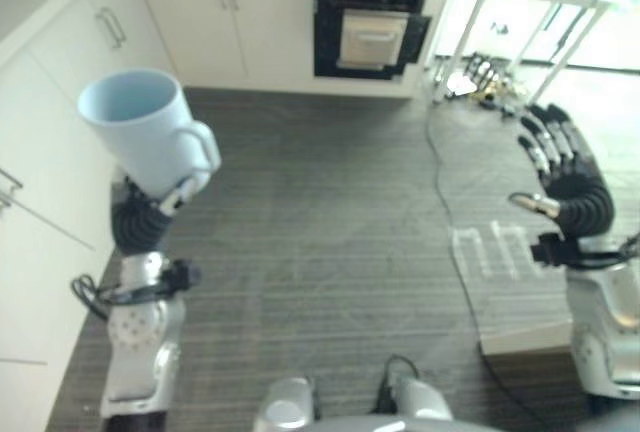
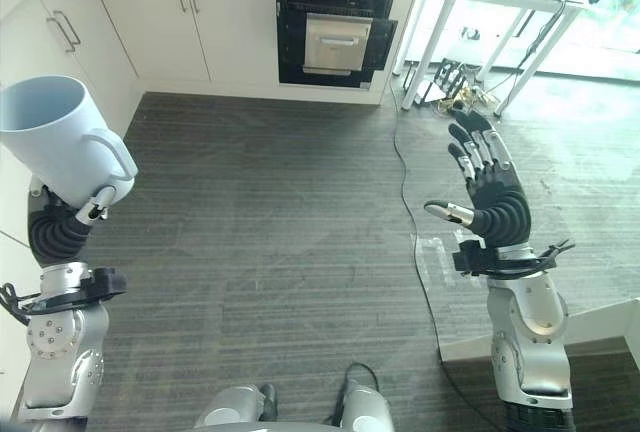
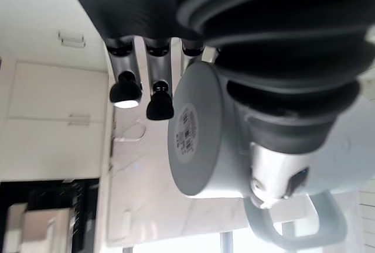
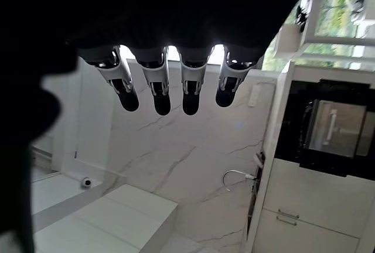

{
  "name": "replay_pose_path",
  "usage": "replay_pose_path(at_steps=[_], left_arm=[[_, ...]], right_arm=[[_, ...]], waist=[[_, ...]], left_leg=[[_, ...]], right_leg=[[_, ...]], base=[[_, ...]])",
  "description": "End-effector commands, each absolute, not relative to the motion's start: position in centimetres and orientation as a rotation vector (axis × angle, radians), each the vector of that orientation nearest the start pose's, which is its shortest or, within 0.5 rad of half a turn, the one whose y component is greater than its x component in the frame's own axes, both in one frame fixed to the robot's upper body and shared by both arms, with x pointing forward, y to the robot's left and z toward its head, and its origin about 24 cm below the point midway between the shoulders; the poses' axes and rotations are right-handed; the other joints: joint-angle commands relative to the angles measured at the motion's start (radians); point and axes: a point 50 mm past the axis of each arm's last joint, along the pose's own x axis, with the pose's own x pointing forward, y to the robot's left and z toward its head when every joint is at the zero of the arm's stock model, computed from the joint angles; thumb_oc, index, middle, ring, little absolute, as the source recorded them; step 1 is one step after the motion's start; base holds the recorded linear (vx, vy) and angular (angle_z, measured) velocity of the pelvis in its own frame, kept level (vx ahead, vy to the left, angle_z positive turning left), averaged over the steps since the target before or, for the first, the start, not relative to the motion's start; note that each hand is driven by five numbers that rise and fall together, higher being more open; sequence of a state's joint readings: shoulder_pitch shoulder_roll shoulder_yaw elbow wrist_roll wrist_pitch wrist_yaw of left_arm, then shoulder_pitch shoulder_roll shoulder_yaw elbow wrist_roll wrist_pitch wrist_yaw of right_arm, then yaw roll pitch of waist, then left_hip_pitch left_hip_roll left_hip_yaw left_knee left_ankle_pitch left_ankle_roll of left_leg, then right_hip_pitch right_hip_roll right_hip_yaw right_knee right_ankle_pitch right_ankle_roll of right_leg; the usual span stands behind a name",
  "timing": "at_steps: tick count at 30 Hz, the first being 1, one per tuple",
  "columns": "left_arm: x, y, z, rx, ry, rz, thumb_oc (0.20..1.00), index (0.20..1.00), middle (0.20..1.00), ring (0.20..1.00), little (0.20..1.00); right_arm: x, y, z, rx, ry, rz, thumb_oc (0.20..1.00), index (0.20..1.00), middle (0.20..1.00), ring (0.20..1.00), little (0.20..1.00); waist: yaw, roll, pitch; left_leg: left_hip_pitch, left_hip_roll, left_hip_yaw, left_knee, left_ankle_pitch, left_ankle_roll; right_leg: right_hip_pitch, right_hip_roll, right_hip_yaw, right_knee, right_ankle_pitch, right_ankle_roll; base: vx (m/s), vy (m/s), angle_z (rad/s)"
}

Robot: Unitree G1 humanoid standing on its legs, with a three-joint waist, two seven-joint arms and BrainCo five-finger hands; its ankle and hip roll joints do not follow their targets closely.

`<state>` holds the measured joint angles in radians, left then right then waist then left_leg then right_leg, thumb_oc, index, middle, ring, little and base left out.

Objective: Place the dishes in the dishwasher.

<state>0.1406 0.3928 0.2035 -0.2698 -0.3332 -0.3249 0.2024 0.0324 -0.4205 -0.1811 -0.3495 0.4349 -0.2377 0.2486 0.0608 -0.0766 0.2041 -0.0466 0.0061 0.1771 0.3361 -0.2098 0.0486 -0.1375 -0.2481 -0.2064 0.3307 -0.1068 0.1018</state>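
So far you have only picked up one dish: your left hand (image 2: 85,214) is curled around a pale blue mug (image 2: 55,137), held up by the cabinets (image 2: 130,12). Your right hand (image 2: 490,187) hangs empty, fingers straight. Loading the open dishwasher (image 2: 335,37) across the floor remains.
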Motion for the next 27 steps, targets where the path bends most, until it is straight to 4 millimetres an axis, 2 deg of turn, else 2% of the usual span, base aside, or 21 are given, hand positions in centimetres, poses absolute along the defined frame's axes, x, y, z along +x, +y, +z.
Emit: replay_pose_path(at_steps=[1, 8, 9, 14, 19, 21, 22, 23, 24, 25, 26, 27], left_arm=[[20.5, 25.7, 16.6, 0.115, -0.694, 0.290, 0.200, 0.200, 0.200, 0.200, 0.200], [20.9, 25.4, 16.2, 0.142, -0.668, 0.268, 0.200, 0.200, 0.200, 0.200, 0.200], [21.5, 22.6, 15.4, 0.114, -0.653, 0.112, 0.200, 0.200, 0.200, 0.200, 0.200], [21.2, 22.9, 15.2, 0.087, -0.653, 0.094, 0.200, 0.200, 0.200, 0.200, 0.200], [21.0, 23.3, 15.2, 0.065, -0.671, 0.089, 0.200, 0.200, 0.200, 0.200, 0.200], [20.9, 23.4, 15.3, 0.058, -0.674, 0.087, 0.200, 0.200, 0.200, 0.200, 0.200], [20.9, 23.5, 15.4, 0.050, -0.681, 0.084, 0.200, 0.200, 0.200, 0.200, 0.200], [20.9, 23.4, 15.5, 0.044, -0.689, 0.082, 0.200, 0.200, 0.200, 0.200, 0.200], [20.8, 23.4, 15.6, 0.041, -0.692, 0.083, 0.200, 0.200, 0.200, 0.200, 0.200], [20.8, 23.4, 15.6, 0.036, -0.695, 0.091, 0.200, 0.200, 0.200, 0.200, 0.200], [20.9, 23.5, 15.5, 0.032, -0.689, 0.096, 0.200, 0.200, 0.200, 0.200, 0.200], [21.0, 23.5, 15.4, 0.032, -0.681, 0.102, 0.200, 0.200, 0.200, 0.200, 0.200]], right_arm=[[21.6, -22.5, 17.3, -0.105, -0.651, 0.200, 1.000, 1.000, 1.000, 1.000, 1.000], [22.0, -22.2, 17.2, -0.086, -0.641, 0.215, 1.000, 1.000, 1.000, 1.000, 1.000], [21.8, -21.5, 15.8, -0.056, -0.572, 0.227, 1.000, 1.000, 1.000, 1.000, 1.000], [21.5, -21.9, 15.6, -0.040, -0.566, 0.218, 1.000, 1.000, 1.000, 1.000, 1.000], [21.3, -22.2, 15.4, -0.042, -0.572, 0.212, 1.000, 1.000, 1.000, 1.000, 1.000], [21.1, -22.5, 15.4, -0.064, -0.568, 0.209, 1.000, 1.000, 1.000, 1.000, 1.000], [21.0, -22.7, 15.6, -0.074, -0.567, 0.211, 1.000, 1.000, 1.000, 1.000, 1.000], [21.0, -22.9, 15.7, -0.086, -0.567, 0.207, 1.000, 1.000, 1.000, 1.000, 1.000], [21.0, -23.1, 15.8, -0.089, -0.567, 0.206, 1.000, 1.000, 1.000, 1.000, 1.000], [21.1, -23.1, 15.8, -0.090, -0.567, 0.212, 1.000, 1.000, 1.000, 1.000, 1.000], [21.1, -23.1, 15.6, -0.091, -0.562, 0.218, 1.000, 1.000, 1.000, 1.000, 1.000], [21.3, -22.9, 15.6, -0.089, -0.557, 0.227, 1.000, 1.000, 1.000, 1.000, 1.000]], waist=[[-0.032, 0.030, -0.057], [-0.048, 0.036, -0.066], [-0.092, 0.048, -0.068], [-0.100, 0.050, -0.089], [-0.112, 0.053, -0.096], [-0.115, 0.045, -0.096], [-0.111, 0.023, -0.089], [-0.100, -0.006, -0.073], [-0.096, -0.017, -0.062], [-0.090, -0.026, -0.044], [-0.090, -0.024, -0.036], [-0.087, -0.021, -0.031]], left_leg=[[-0.008, 0.028, -0.052, -0.036, -0.041, -0.061], [0.008, 0.061, -0.023, -0.036, -0.038, -0.068], [-0.031, 0.010, -0.032, -0.036, -0.037, -0.056], [-0.021, 0.006, -0.052, -0.036, -0.035, -0.053], [-0.007, 0.017, -0.040, -0.036, -0.027, -0.062], [0.008, 0.026, -0.013, -0.036, -0.010, -0.081], [0.022, 0.021, 0.010, -0.036, 0.034, -0.101], [0.011, 0.014, 0.011, 0.007, 0.123, -0.125], [-0.019, 0.018, 0.009, 0.082, 0.145, -0.135], [-0.085, 0.025, -0.006, 0.209, 0.146, -0.133], [-0.114, 0.026, -0.016, 0.240, 0.138, -0.126], [-0.120, 0.028, -0.013, 0.206, 0.137, -0.120]], right_leg=[[0.066, -0.004, -0.044, -0.031, 0.032, 0.096], [0.078, 0.019, -0.045, -0.031, -0.021, 0.090], [0.055, 0.134, 0.052, -0.031, -0.075, 0.028], [0.058, 0.182, 0.089, -0.031, -0.087, 0.011], [0.057, 0.200, 0.091, -0.031, -0.089, 0.002], [0.058, 0.196, 0.082, -0.031, -0.089, -0.005], [0.060, 0.179, 0.085, -0.031, -0.087, -0.016], [0.066, 0.161, 0.095, -0.031, -0.083, -0.031], [0.068, 0.154, 0.094, -0.031, -0.078, -0.040], [0.068, 0.151, 0.091, -0.031, -0.068, -0.052], [0.069, 0.157, 0.092, -0.031, -0.065, -0.054], [0.073, 0.162, 0.094, -0.031, -0.066, -0.050]], base=[[0.04, -0.106, 0.06], [0.00, -0.146, -0.16], [0.00, -0.120, -0.34], [0.01, -0.172, -0.19], [0.03, -0.165, 0.00], [0.07, -0.218, 0.07], [0.09, -0.273, 0.04], [0.05, -0.254, 0.02], [0.01, -0.220, 0.02], [0.01, -0.150, 0.09], [0.06, -0.109, 0.11], [0.15, -0.028, 0.02]])
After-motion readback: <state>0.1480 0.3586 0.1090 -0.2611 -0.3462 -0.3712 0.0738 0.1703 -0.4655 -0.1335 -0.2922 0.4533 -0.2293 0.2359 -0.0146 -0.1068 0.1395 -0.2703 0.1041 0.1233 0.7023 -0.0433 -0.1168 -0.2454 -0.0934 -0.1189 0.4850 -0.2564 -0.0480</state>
